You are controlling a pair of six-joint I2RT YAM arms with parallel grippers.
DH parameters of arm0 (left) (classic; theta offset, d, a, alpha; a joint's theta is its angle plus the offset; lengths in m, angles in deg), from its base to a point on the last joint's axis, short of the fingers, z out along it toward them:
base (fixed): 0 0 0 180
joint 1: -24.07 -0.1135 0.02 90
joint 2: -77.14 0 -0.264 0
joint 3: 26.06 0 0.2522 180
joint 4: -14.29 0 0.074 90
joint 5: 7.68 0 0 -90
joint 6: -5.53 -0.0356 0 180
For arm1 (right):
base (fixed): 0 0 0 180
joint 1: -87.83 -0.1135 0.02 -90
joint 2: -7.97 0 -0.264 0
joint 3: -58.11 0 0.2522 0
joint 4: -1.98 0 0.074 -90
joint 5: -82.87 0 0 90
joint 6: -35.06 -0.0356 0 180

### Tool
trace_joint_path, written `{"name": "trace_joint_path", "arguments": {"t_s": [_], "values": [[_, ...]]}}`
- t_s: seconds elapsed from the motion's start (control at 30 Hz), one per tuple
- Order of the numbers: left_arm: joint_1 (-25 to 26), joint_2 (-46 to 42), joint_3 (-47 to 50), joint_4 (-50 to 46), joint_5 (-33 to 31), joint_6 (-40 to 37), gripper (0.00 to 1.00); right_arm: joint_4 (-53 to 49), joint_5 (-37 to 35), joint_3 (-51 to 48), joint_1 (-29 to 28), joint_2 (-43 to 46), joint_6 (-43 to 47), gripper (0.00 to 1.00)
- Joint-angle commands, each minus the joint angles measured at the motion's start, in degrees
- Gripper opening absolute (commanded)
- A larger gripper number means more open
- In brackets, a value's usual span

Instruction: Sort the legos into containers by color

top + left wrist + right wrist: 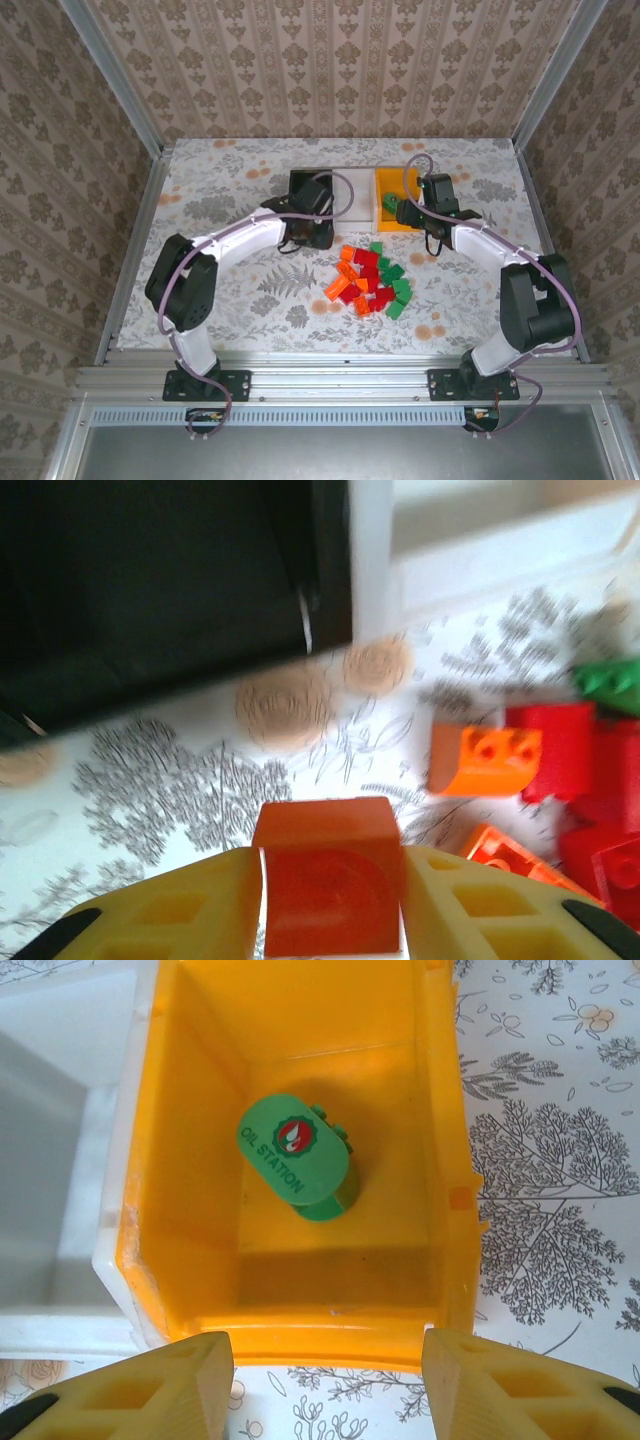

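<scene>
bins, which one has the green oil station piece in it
The orange-yellow bin, right of the white bin; the green piece sits on its floor.

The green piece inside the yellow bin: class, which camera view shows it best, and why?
The right wrist view: the green piece lies close below, on the floor of the yellow bin, its OIL STATION label readable. The top external view gives a small green spot in that bin.

The heap of orange, red and green legos [368, 280] lay mid-table. From it the black bin [150, 580] stood at eleven o'clock, the white bin [362, 195] at twelve and the orange-yellow bin [445, 1160] at one, holding a green "OIL STATION" piece [297, 1158]. One orange brick [325, 875] sat pinched in the left gripper [330, 905].
</scene>
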Motion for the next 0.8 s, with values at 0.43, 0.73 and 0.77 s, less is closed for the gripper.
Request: {"name": "trace_joint_path", "arguments": {"t_s": [0.43, 0.73, 0.77], "values": [[-7.09, 9.47, -19.73, -9.52, -1.22, -5.09, 0.46, 17.87, -3.02, -10.14, 1.77, 1.96, -3.79, 0.56], [1.55, 5.72, -7.46, -6.46, -3.99, -2.19, 0.58, 17.24, -2.11, -9.59, 1.73, 1.38, -4.22, 0.56], [1.59, 6.52, -7.65, -6.3, -3.31, -2.43, 0.57, 17.15, -2.08, -9.69, 1.76, 1.53, -4.23, 0.56]]}}
